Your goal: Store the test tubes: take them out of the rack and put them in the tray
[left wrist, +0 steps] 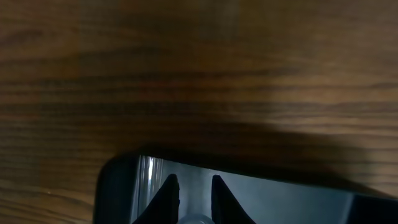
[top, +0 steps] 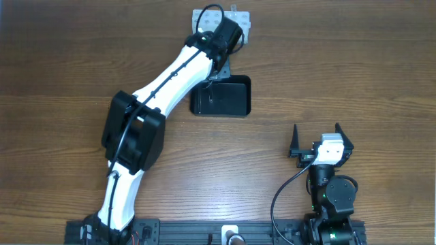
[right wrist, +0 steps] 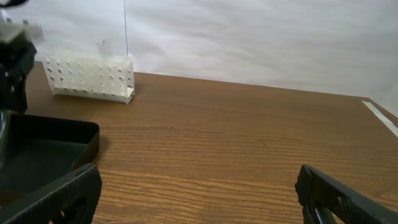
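Nearest the bases, we are finding the right claw [top: 317, 133] parked at about 4 o'clock from the tray [top: 235, 102]. Its jaws are standing wide apart and holding nothing above the bare table [top: 354, 61].

Farther up, the left claw [left wrist: 191, 182] is hanging low over a corner of the black tray. It is clamped on a clear tube, which is the pale rounded shape [left wrist: 196, 219] low in its wrist view. One clear test tube [left wrist: 149, 180] is lying on the tray floor along the side wall, just beside that claw.

Farthest off, at 12 o'clock from the tray and near it, the white rack [top: 242, 24] is standing upright. We cannot tell how many tubes it is holding.

We are judging the step in hand to be laying a tube into the tray. To do it well, we are favouring a low release, with the tube lined up alongside the one already there so neither rolls. We are also favouring letting go only once it is resting on the floor. Lifting straight up afterwards is likely the safest exit, since a light tray may be dragged by a snagged rim.
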`<act>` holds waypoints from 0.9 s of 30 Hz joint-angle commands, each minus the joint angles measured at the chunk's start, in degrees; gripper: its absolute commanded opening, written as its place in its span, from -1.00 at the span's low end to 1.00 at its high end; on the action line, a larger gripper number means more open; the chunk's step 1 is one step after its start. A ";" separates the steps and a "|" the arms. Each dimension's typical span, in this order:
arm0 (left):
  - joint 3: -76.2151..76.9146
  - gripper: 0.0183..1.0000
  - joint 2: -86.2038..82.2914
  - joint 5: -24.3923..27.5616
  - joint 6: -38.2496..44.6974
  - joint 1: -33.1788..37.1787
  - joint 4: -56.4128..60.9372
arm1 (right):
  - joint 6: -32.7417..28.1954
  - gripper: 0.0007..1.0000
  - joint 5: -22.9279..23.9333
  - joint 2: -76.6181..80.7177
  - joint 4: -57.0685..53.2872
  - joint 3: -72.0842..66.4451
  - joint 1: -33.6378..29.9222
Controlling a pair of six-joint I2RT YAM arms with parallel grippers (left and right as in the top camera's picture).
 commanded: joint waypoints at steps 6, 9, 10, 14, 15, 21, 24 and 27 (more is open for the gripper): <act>-0.17 -0.96 0.79 0.61 1.62 0.00 -0.26 | 0.31 0.98 -0.24 -0.52 -0.22 -0.35 -0.02; -0.17 -0.96 0.79 0.63 2.19 -0.02 -0.28 | 0.31 0.99 -0.24 -0.52 -0.20 -0.35 -0.02; -0.17 -0.96 0.79 0.66 2.19 -0.02 -0.28 | 0.31 0.99 -0.24 -0.52 -0.22 -0.35 -0.02; -0.17 -0.96 0.79 1.14 2.16 -0.26 -1.14 | 0.31 0.98 -0.24 -0.52 -0.22 -0.35 -0.02; -0.17 -0.96 0.79 1.33 2.16 -0.35 -1.49 | 0.31 0.98 -0.24 -0.52 -0.22 -0.35 -0.02; -0.17 -0.95 0.79 1.33 2.16 -0.76 -1.97 | 0.31 0.99 -0.24 -0.52 -0.22 -0.35 -0.02; -0.17 -0.95 0.79 1.38 2.16 -0.87 -2.01 | 0.31 0.98 -0.24 -0.52 -0.22 -0.35 -0.02; -0.17 -0.94 0.79 1.73 2.16 -0.92 -2.36 | 0.31 0.99 -0.24 -0.52 -0.22 -0.35 -0.02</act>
